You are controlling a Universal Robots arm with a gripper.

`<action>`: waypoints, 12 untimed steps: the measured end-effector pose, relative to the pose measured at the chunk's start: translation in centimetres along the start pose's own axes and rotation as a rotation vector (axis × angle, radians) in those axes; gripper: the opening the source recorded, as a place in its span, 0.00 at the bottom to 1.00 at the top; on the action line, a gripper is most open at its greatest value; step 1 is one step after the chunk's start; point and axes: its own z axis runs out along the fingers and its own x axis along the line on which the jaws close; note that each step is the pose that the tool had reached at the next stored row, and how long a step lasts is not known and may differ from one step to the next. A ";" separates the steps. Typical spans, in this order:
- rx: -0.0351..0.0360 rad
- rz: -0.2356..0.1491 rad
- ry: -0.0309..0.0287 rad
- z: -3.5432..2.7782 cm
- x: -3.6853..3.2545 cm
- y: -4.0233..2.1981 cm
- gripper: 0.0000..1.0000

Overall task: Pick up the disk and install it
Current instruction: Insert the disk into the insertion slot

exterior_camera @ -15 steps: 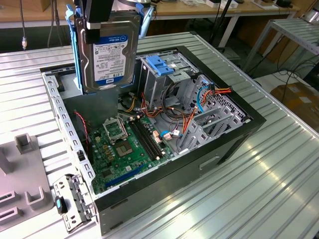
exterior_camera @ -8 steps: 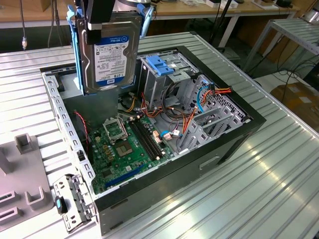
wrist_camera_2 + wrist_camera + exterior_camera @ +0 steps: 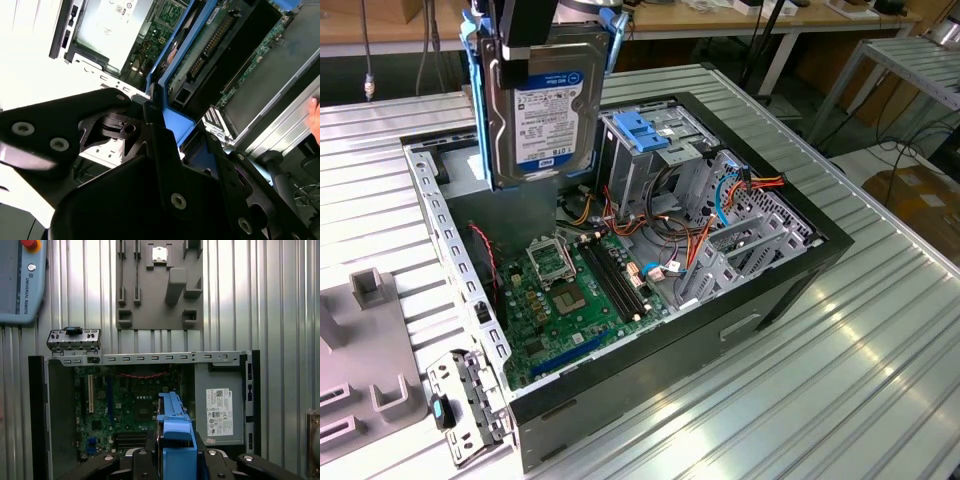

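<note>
Disk (image 3: pixel 542 110) is up in the air, so the pick-up half looks done to me. It hangs upright in the upper left of the exterior view, label facing the camera and blue rails down both sides. The gripper (image 3: pixel 535 35) has its jaws pinched onto the top end of it. As far as I can see nothing underneath touches the disk. It's above the open computer case (image 3: pixel 670 378), over the back corner near the motherboard (image 3: pixel 570 300).

In the first wrist view you look straight down the blue edge of the disk (image 3: pixel 172 425), with the board and the grey power supply (image 3: pixel 220 410) below it.

The install part isn't done. The drive cage (image 3: pixel 645 140) with the light-blue latch sits just to the exterior view's right of the disk, and the disk isn't in it or in any bay. I'd call it roughly halfway. I can't tell from here which slot it's meant for.
</note>
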 end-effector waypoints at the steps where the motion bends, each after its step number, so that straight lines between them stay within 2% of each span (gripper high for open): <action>1: 0.0000 0.000 0.0000 0.00 0.00 -0.15 0.37; 2: 0.0000 0.000 0.0000 0.00 0.00 -0.29 0.37; 12: 0.0000 0.000 0.0000 0.00 0.18 -0.35 0.37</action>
